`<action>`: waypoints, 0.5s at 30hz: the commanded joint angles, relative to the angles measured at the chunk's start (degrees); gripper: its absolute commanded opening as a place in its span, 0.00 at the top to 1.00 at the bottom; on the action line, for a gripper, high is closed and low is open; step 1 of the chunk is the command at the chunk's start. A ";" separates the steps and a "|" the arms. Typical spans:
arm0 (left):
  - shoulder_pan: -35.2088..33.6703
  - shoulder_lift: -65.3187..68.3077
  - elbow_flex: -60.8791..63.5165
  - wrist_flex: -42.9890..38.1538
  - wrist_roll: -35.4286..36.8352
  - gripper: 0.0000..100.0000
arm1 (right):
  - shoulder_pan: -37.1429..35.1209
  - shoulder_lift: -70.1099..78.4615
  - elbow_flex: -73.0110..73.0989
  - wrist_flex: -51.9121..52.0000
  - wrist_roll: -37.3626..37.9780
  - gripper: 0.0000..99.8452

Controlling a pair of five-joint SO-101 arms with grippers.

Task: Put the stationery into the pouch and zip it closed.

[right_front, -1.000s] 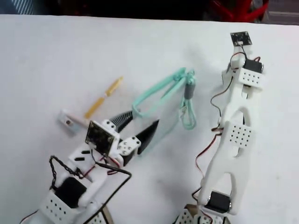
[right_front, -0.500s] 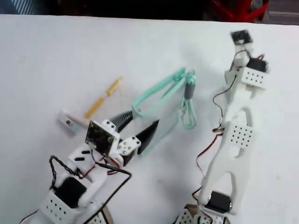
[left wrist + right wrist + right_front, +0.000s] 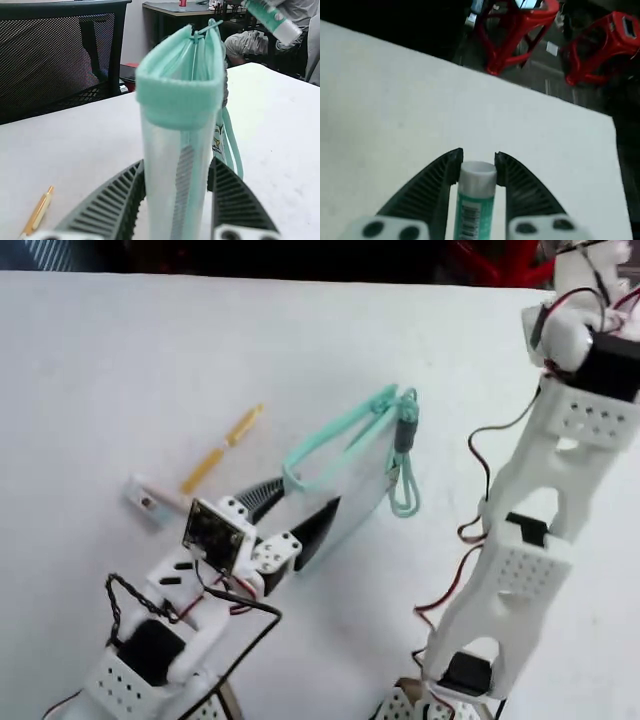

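The clear pouch (image 3: pixel 345 455) with teal trim and a teal cord lies mid-table, its mouth open. My left gripper (image 3: pixel 292 512) is shut on the pouch's near end; in the left wrist view the pouch (image 3: pixel 177 115) stands between the ribbed fingers (image 3: pixel 112 205). My right gripper (image 3: pixel 476 160) is shut on a glue stick (image 3: pixel 475 205) with a white cap and green label, held above the table. The glue stick (image 3: pixel 270 17) also appears high and beyond the pouch in the left wrist view. A yellow pen (image 3: pixel 222 448) lies left of the pouch.
A small white block (image 3: pixel 150 498) lies by the pen's near end. The right arm (image 3: pixel 555 450) rises tall along the table's right side. Red stools (image 3: pixel 520 30) stand beyond the far edge, and a black mesh chair (image 3: pixel 55 55) is off the table.
The right arm has risen from low over the table to high at the far right. The left arm, pouch and pen have stayed put.
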 commanded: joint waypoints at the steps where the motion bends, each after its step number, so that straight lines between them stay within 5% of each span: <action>1: -0.31 -0.40 -0.97 -1.41 0.62 0.80 | -0.31 -8.13 0.00 0.22 -2.20 0.98; 10: -0.31 -0.40 -0.97 -1.41 0.62 0.80 | -0.40 -20.00 1.49 0.48 -4.31 0.98; 15: -0.31 -0.40 -0.97 -1.41 0.62 0.80 | -1.01 -32.92 16.18 0.40 -7.65 0.98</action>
